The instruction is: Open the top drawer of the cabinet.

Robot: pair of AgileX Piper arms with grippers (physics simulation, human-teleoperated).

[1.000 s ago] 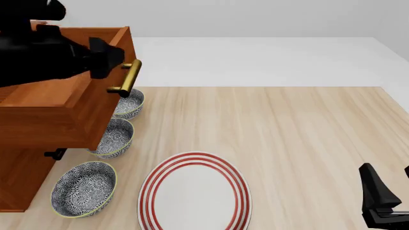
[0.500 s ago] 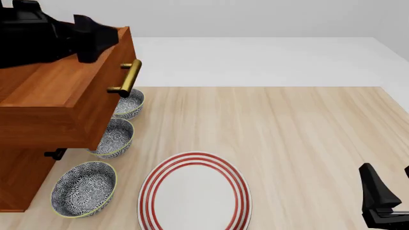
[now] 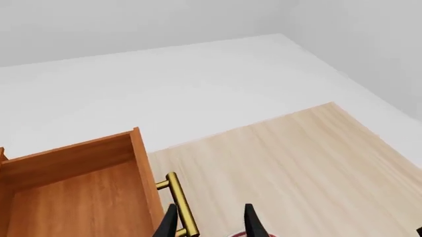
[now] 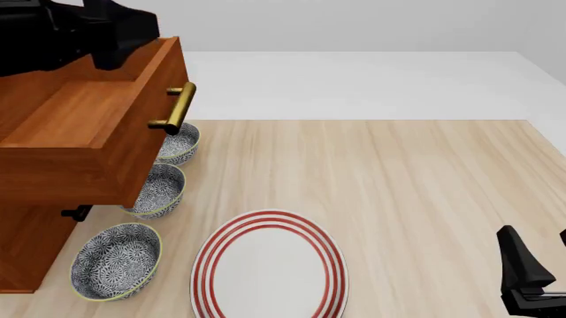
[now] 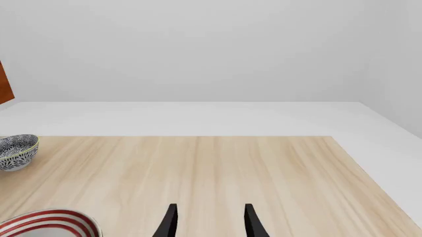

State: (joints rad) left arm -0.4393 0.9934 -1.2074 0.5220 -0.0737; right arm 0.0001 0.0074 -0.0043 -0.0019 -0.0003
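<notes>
Left gripper (image 3: 210,222) fingers apart, holding nothing, up over the top drawer (image 4: 84,129), near its brass handle (image 4: 177,107). Right gripper (image 5: 210,221) also spread and empty, low at near right. Drawer is pulled well out of the cabinet (image 4: 26,248), inside bare wood, overhanging patterned bowls (image 4: 158,189).

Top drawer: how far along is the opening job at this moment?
Done: the top drawer is pulled well out of the cabinet, its bare interior showing and its brass handle overhanging the bowls. In hand: nothing; the left gripper is open, above the handle, off it. The right gripper is open, idle. Left: apparently only retreating.
</notes>
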